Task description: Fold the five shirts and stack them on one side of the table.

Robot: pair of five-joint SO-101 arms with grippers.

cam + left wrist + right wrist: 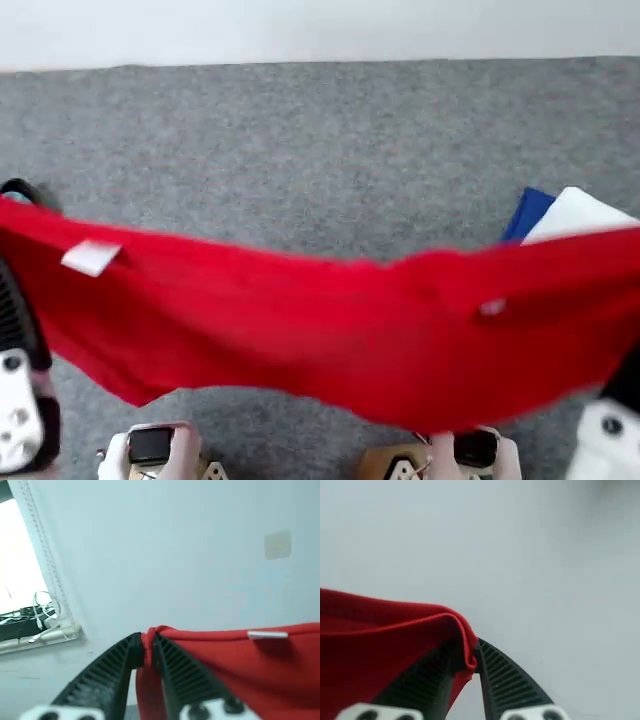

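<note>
- Red shirt [300, 330], high view: held up above the grey table [320, 140], stretched wide from one side of the picture to the other. The top edge dips in the middle and rises toward both ends.
- A white tag [92, 257] sits near the shirt's top edge on the left arm's side. A smaller pale label [491, 307] sits toward the right arm's side.
- Past the top edge on the right arm's side, a blue shirt [528, 212] and a white shirt [580, 212] lie on the table. They touch, the white one overlapping the blue, and the red cloth partly hides both.
- Two arm bases [155, 450] stand at the near table edge, below the hanging hem.
- Left wrist view: the left gripper [145, 647] is pressed together on a bunched fold of the red shirt [240, 670], with cloth squeezed between the black ribbed fingers [175, 675]. The shirt runs away from the pinch, and the white tag [267, 635] lies along its top edge.
- Behind it is a pale wall [175, 555] with a square wall plate [277, 545]. A window [20, 580] is at one side, with cables on its sill.
- Right wrist view: the right gripper [470, 652] is pinching a rolled edge of the red shirt [380, 650]. The fold is wedged between its fingers and the rest of the cloth drapes to one side. Plain pale wall behind.
</note>
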